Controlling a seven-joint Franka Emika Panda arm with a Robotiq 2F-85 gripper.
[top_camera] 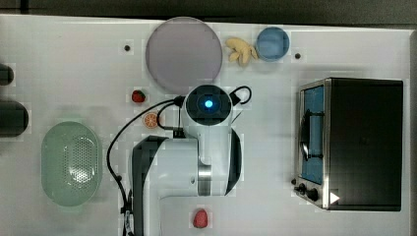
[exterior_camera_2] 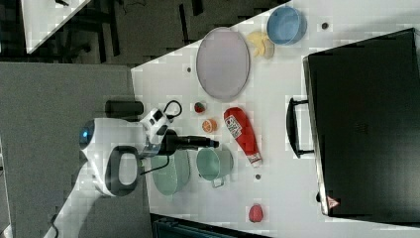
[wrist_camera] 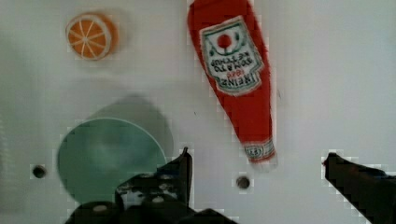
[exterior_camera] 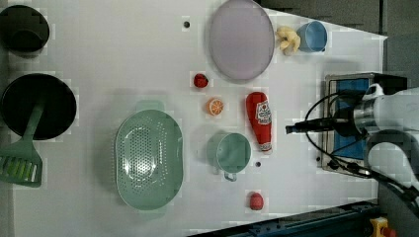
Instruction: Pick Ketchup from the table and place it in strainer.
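The red ketchup (exterior_camera: 260, 120) bottle lies flat on its side, well apart from the empty mint-green strainer (exterior_camera: 148, 159).

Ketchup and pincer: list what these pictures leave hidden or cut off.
- Top view: the ketchup lies under the arm, which hides it.
- Right view: the arm covers part of the strainer.
- Wrist view: the pincer stands open, but the picture's lower edge cuts off its fingers; the ketchup runs past the upper edge.
- Left view: the oven is partly behind the arm.

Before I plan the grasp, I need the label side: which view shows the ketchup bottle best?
The wrist view: the red ketchup bottle with white label lies close, label readable. Left and right views show it whole but small.
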